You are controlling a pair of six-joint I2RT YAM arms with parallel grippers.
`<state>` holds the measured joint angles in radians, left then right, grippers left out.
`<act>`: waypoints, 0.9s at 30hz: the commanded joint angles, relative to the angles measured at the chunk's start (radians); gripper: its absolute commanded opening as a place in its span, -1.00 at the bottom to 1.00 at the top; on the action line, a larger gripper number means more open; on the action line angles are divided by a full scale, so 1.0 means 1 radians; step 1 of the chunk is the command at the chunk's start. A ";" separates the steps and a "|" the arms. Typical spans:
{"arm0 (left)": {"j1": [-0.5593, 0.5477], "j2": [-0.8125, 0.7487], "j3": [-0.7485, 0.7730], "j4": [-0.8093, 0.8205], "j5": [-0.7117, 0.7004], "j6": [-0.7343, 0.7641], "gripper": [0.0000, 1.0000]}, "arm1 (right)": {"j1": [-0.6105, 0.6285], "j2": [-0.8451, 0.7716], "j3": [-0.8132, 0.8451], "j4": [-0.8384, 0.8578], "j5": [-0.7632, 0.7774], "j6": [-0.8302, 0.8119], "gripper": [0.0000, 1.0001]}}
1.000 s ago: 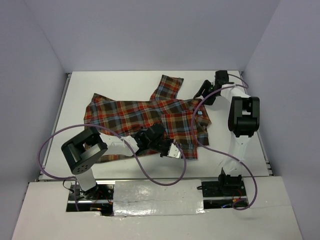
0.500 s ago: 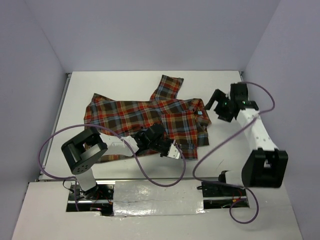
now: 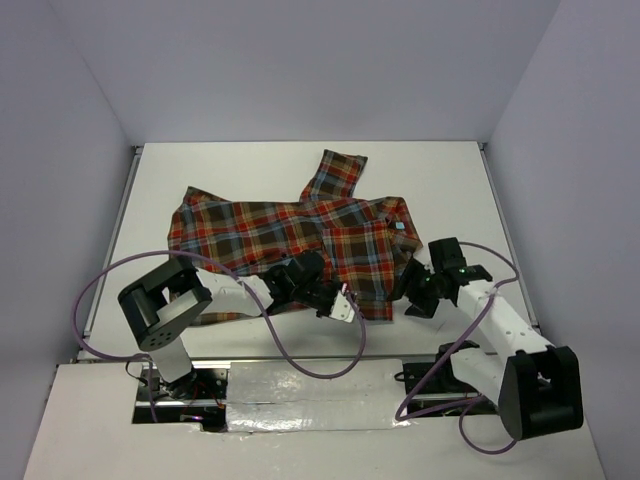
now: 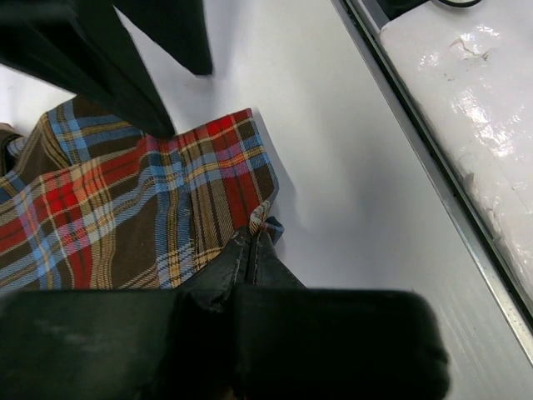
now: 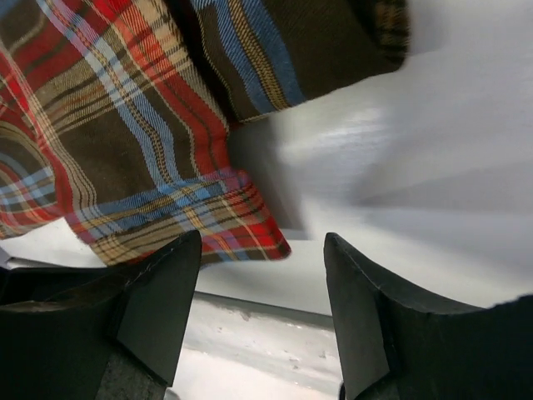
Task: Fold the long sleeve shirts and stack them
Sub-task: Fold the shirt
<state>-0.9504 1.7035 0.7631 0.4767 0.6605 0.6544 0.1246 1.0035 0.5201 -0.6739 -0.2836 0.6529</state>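
The plaid shirt [image 3: 290, 230], in red-orange, brown and light blue checks, lies spread across the middle of the white table [image 3: 240, 165], with one sleeve pointing to the back. My left gripper [image 3: 343, 305] is shut on the shirt's near hem; the left wrist view shows the fingertips [image 4: 250, 242] pinching a corner of the plaid cloth [image 4: 125, 208]. My right gripper [image 3: 411, 296] is open and empty, low beside the shirt's right front corner. In the right wrist view that corner [image 5: 166, 175] lies just ahead of the open gripper [image 5: 262, 275].
Purple cables [image 3: 90, 290] loop off both arms over the near part of the table. A metal rail [image 4: 416, 142] and a white taped ledge [image 3: 310, 385] run along the near edge. Walls enclose the left, back and right sides.
My right arm has swung from the back right of the table down to the near right, beside the shirt's front corner. My left gripper has stayed shut on the hem, almost still.
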 commanded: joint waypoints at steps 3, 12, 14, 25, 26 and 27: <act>0.002 -0.011 -0.021 0.089 0.045 0.002 -1.00 | 0.055 0.020 -0.093 0.187 -0.074 0.106 0.35; 0.001 -0.022 -0.047 0.088 0.037 -0.004 -1.00 | 0.058 0.102 -0.173 0.353 -0.091 0.123 0.28; 0.002 -0.025 -0.054 0.092 0.036 -0.007 -1.00 | 0.058 0.109 -0.180 0.365 -0.101 0.128 -0.04; -0.001 -0.134 0.002 -0.067 0.097 -0.110 -1.00 | 0.063 -0.126 -0.051 -0.007 -0.078 0.070 -1.00; -0.002 -0.145 -0.001 -0.069 0.097 -0.113 -1.00 | 0.064 -0.164 -0.048 -0.033 -0.081 0.068 -1.00; -0.005 -0.160 -0.001 -0.076 0.096 -0.111 -1.00 | 0.067 -0.180 -0.042 -0.074 -0.083 0.065 -1.00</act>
<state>-0.9504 1.6028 0.7387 0.4324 0.6861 0.5858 0.1814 0.8761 0.4358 -0.5850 -0.3897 0.7483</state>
